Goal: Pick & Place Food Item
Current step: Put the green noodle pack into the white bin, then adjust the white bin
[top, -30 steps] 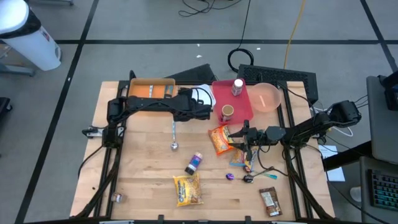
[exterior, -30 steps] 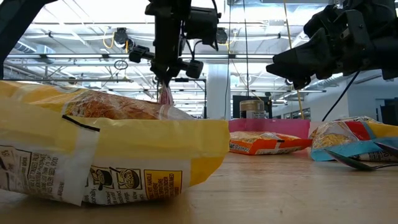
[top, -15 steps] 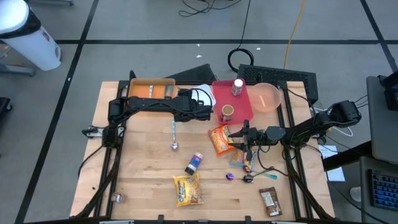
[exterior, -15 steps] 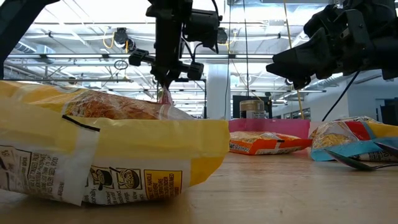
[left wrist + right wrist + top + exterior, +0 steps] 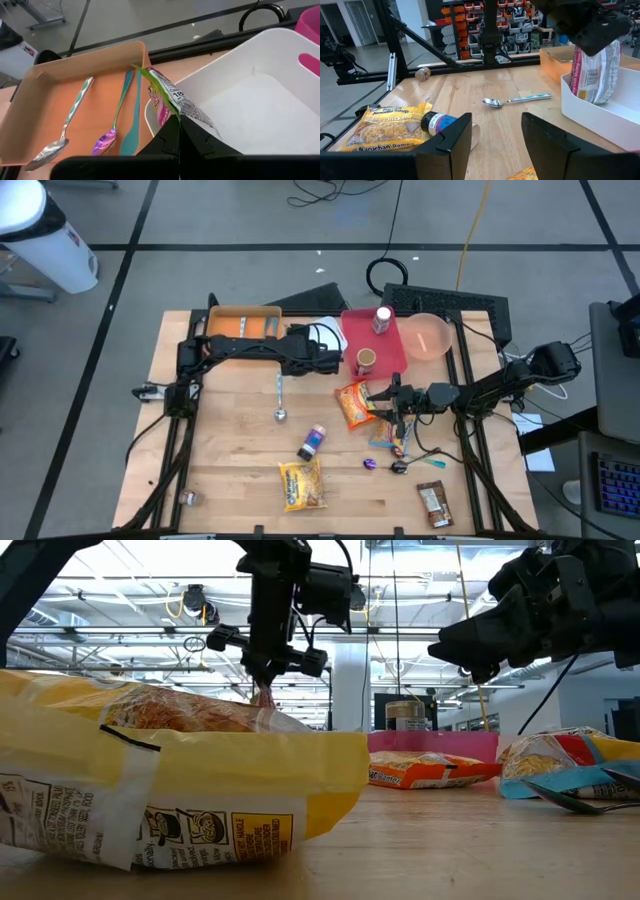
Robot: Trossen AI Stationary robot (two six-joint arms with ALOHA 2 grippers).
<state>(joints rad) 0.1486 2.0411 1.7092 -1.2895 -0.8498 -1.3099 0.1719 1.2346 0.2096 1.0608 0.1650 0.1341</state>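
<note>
My left gripper [image 5: 326, 361] is shut on a pink, green and silver snack packet [image 5: 167, 97] over the near rim of a white bin [image 5: 260, 105], beside the orange cutlery tray [image 5: 60, 100]. The right wrist view shows the packet [image 5: 595, 70] hanging under that gripper into the white bin [image 5: 600, 115]. In the low view the left gripper [image 5: 266, 683] stands high at the centre. My right gripper [image 5: 495, 145] is open and empty, well above the table near an orange chips bag [image 5: 355, 405]. My left gripper pinches one end of the packet [image 5: 176, 114] between its two shut fingers. The fingers come from above, pointing down. The packet hangs below them, lifted clear of the table, with its lower end [image 5: 592, 97] inside the white bin's walls.
A pink tray [image 5: 392, 350] holds a bottle and a cup, and a pink bowl [image 5: 430, 335] stands beside it. On the table lie a spoon [image 5: 280, 398], a black-lidded bottle [image 5: 312, 442], a yellow noodle packet [image 5: 302, 483], a blue packet [image 5: 388, 438], small candies and a brown bar [image 5: 433, 503].
My left gripper has gone down a little with the packet, still shut on it.
</note>
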